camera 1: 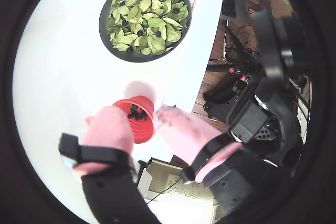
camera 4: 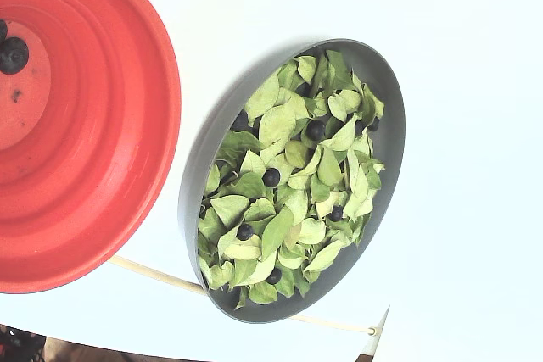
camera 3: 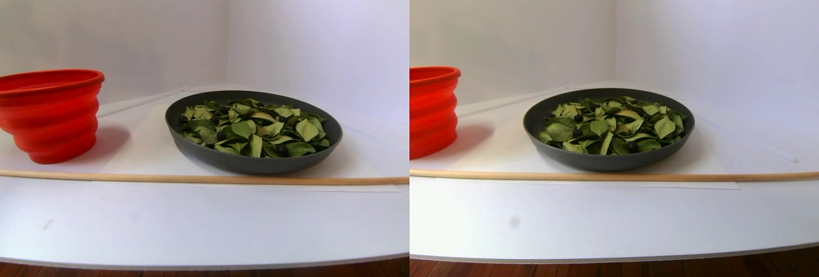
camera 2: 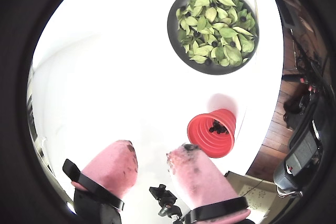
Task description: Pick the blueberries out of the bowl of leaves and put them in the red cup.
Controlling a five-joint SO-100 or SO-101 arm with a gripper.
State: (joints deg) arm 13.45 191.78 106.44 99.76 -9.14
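The gripper [camera 2: 152, 158] hangs high above the white table [camera 2: 115, 77] with its pink-padded fingers [camera 2: 113, 169] apart and nothing between them. In a wrist view it sits over the red cup [camera 1: 139, 119], which already holds a small cluster of dark berries on its bottom. The cup stands near one table edge, and the dark grey bowl [camera 2: 176, 40] stands just beside it, apart from it, with a thin wooden rod [camera 3: 192, 178] lying along the table in front of both.

Several blueberries [camera 4: 271, 177] remain in the bowl, scattered among the leaves [camera 4: 280, 125], some half-covered by them. The berries look small, round, smooth and soft, so they will likely roll or slip from a loose pinch and bruise under a hard one. The leaves look thin, light and easily dragged along. A berry lying exposed on top seems the best pick, pinched across its middle with gentle closing, fingertips coming straight down either side.
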